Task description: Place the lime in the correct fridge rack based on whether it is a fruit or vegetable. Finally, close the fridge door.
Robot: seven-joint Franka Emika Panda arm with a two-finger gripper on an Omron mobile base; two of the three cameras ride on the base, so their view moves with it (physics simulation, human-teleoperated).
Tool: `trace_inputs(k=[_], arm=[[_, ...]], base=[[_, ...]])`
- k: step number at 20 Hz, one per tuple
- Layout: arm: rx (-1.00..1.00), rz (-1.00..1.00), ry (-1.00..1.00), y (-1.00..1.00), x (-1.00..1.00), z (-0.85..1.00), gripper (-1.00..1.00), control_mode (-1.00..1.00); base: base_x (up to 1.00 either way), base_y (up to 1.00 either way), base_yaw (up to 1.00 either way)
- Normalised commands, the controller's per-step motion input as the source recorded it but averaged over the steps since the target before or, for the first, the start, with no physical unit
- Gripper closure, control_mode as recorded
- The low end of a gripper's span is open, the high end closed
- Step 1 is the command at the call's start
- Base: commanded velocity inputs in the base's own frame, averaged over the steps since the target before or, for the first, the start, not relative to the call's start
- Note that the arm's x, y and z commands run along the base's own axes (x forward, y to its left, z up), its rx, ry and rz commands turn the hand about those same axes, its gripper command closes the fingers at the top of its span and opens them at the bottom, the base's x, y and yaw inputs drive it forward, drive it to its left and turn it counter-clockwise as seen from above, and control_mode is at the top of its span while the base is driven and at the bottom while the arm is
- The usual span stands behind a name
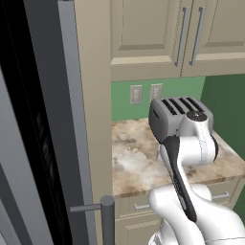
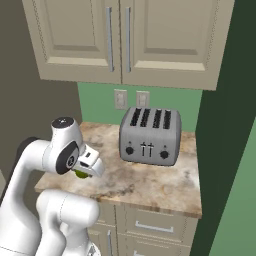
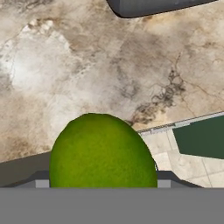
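The lime (image 3: 103, 151), a smooth yellow-green ball, looms large at the bottom of the hand view, held between the two finger tips of my gripper (image 3: 103, 183). From the right base view a small part of the lime (image 2: 81, 174) peeks out under the hand, and the gripper (image 2: 83, 175) hangs over the front left part of the marble counter (image 2: 150, 185). The gripper is shut on the lime, above the counter top. The fridge's dark open door (image 1: 52, 119) stands at the left in the left base view, its bar handle (image 1: 107, 215) low down.
A silver four-slot toaster (image 2: 150, 136) stands at the back of the counter, also seen as the toaster (image 1: 174, 112) behind my arm. Beige wall cabinets (image 2: 125, 35) hang above. Drawers (image 2: 150, 225) sit below the counter edge. A dark green wall (image 2: 225, 125) bounds the right.
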Motion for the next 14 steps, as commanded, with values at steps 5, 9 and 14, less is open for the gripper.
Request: trace_inputs(k=[5,9,14], arm=[[-0.01,0.00,-0.07,0.00,0.11,0.04,1.00,-1.00],[0.00,0.00,0.00,0.00,0.00,0.00,1.00,-1.00],[0.00,0.00,0.00,0.00,-0.04,0.00,1.00,1.00]], base=[[0.00,0.00,0.00],[0.00,0.00,0.00],[-0.08,0.00,0.00]])
